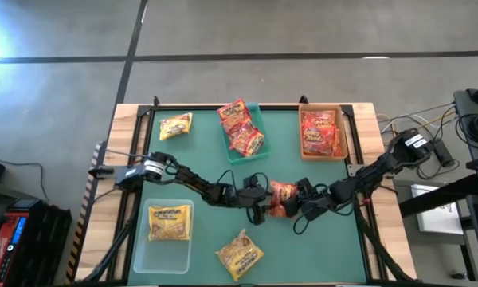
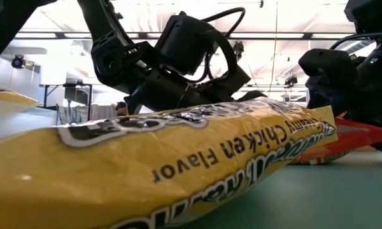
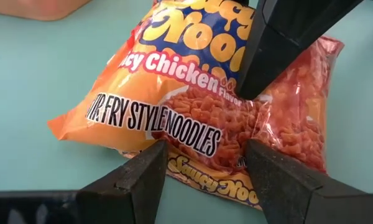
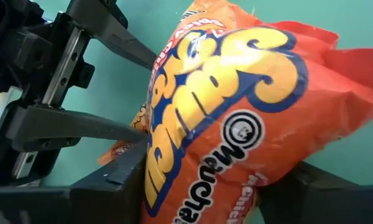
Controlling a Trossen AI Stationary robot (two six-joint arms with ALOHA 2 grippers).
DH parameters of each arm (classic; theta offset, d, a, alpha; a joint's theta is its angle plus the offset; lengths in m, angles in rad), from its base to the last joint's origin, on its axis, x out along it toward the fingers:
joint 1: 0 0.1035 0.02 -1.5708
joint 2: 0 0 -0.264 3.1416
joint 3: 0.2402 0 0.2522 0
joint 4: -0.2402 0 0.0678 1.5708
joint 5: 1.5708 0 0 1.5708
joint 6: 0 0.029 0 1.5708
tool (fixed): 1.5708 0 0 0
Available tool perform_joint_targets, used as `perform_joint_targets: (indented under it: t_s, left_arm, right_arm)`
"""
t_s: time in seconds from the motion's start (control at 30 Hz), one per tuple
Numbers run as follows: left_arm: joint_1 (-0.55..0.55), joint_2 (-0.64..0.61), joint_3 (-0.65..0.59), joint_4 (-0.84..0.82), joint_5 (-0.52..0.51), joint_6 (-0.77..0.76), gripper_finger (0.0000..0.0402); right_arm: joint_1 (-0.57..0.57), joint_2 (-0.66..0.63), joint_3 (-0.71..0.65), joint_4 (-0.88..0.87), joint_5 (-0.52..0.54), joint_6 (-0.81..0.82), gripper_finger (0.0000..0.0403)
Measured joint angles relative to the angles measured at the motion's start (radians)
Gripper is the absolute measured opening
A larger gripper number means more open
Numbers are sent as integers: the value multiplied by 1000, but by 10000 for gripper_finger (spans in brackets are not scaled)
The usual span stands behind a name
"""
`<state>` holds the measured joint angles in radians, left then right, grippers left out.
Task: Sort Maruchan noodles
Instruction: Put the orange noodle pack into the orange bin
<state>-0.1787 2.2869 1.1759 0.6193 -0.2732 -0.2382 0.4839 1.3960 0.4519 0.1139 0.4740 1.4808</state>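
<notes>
At the middle of the green table we find an orange-red noodle packet held between both arms. We see the left gripper with its fingers spread about one end of the packet, touching its lower edge; whether they truly pinch it, we cannot tell. The right gripper straddles the opposite end, its fingers lying against the plastic while the jaws stand fairly wide; we judge this a closing grip, not yet a firm one.

We judge sorting to be partly complete. Beyond this central packet, the teal bin holds several red packets, and the tan bin to its right holds more red packets. Nearer than the central packet and to its left, the clear bin contains a yellow packet.

We count three items outstanding: the central packet, a loose yellow packet just nearer than it, and another yellow packet lying left of the teal bin.

The two grippers crowd the same packet and nearly meet, so each obstructs the other. The loose yellow packet near the table's front edge fills most of the low view.
</notes>
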Motion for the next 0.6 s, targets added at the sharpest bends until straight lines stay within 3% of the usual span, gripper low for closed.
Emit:
perform_joint_targets:
  t_s: [0.37, 0.6]
  left_arm:
    - [-1, -104, -14, -86, -90, 104, 204]
    - [1, -160, -18, -210, -269, 87, 204]
  right_arm:
    - [0, -13, 0, -5, -3, -31, 180]
    - [0, -34, 0, -7, 11, -84, 176]
